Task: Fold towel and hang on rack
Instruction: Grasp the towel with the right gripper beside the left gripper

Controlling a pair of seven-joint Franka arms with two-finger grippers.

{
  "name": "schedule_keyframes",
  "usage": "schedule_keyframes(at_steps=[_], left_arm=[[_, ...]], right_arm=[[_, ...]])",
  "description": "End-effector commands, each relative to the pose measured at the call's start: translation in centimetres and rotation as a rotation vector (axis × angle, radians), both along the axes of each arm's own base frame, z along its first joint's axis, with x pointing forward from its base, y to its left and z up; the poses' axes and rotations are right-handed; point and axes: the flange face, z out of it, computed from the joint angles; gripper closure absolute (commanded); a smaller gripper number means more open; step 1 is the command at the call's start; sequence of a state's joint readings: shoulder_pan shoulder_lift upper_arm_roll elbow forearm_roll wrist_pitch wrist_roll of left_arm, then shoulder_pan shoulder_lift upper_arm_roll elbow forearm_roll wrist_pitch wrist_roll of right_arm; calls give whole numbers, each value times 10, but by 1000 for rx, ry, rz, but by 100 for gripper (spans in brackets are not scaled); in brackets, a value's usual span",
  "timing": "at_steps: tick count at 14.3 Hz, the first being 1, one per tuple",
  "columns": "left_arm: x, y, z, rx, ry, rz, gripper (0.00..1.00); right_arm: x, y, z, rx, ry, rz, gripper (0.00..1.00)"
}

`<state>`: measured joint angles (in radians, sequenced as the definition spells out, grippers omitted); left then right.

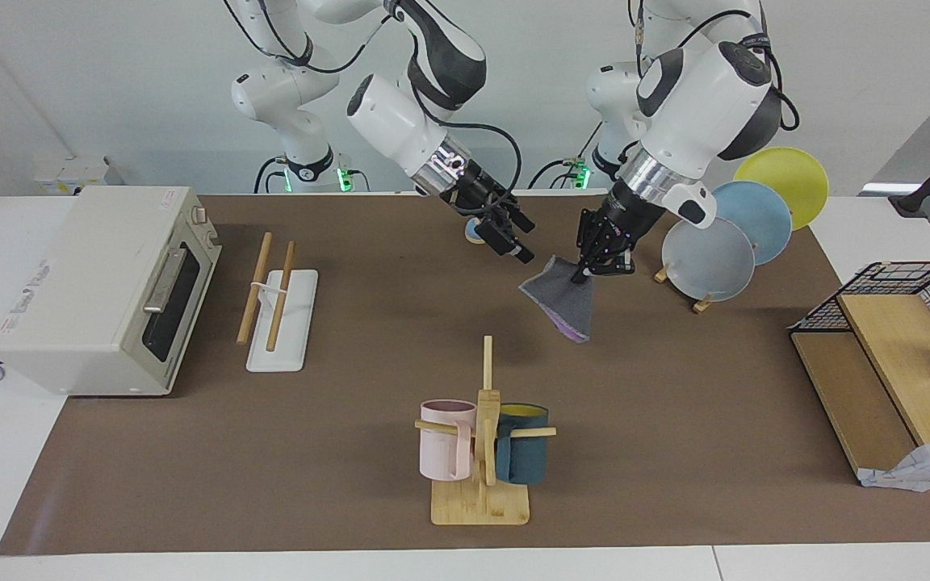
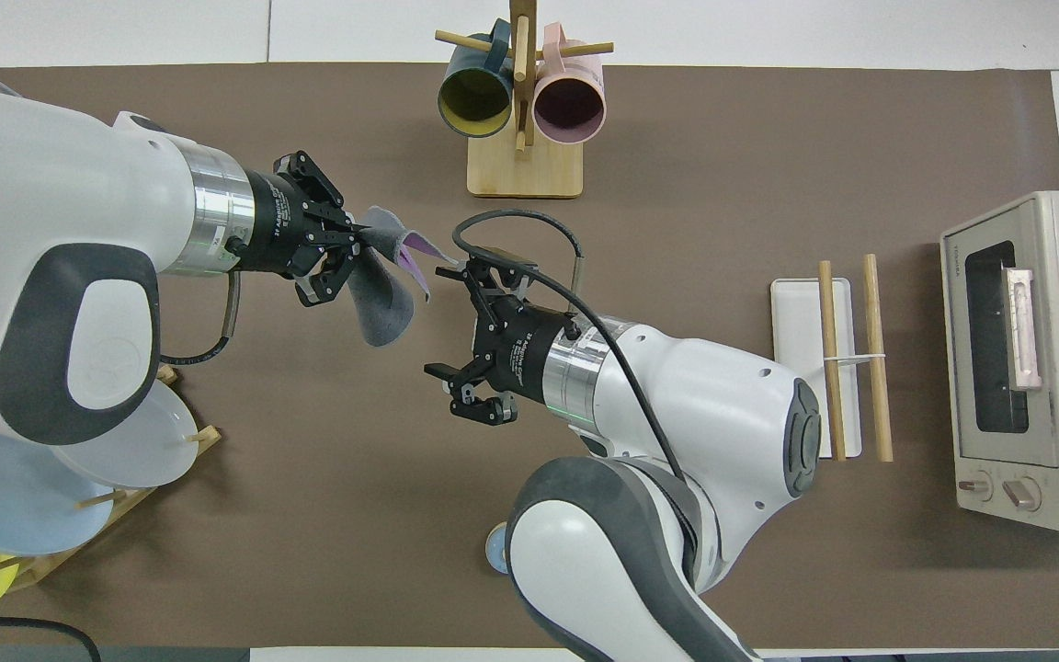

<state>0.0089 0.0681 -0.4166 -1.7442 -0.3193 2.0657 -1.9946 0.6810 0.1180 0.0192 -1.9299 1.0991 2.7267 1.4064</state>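
Facing view | towel (image 1: pixel 568 303) hangs above mug tree (image 1: pixel 484 436) | plates (image 1: pixel 709 258) beside

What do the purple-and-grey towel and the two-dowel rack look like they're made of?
The thin purple-and-grey towel: soft matte cloth, seemingly; it hangs limp in folds from the left gripper. The two-dowel rack: pale bare-wood rods by their look, on a smooth white base, perhaps plastic or painted.

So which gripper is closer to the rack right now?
The right. The right gripper, open, hangs over mid-table beside the held towel, on the side toward the rack. The left gripper, shut on the towel, is toward the plate stand, away from the rack.
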Motion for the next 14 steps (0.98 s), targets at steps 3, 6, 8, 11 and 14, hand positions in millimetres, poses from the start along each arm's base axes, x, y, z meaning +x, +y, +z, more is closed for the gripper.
schedule_keyframes(at_steps=[3,6,8,11,14], left_arm=[[-14,-5,-4,23,-2,23,100],[-15,-5,-6,25,2,22,100],[-15,-5,-6,24,3,23,100],[-15,-5,-6,24,3,23,100],[-15,-5,-5,22,7,36,100]], right_arm=[[28,3,0,18,-1,-18,0],[48,-7,-2,17,-10,-45,0],[49,-5,-6,13,-10,-43,0],[48,-3,-8,9,-14,-44,0],[51,1,-7,12,-19,-41,0]])
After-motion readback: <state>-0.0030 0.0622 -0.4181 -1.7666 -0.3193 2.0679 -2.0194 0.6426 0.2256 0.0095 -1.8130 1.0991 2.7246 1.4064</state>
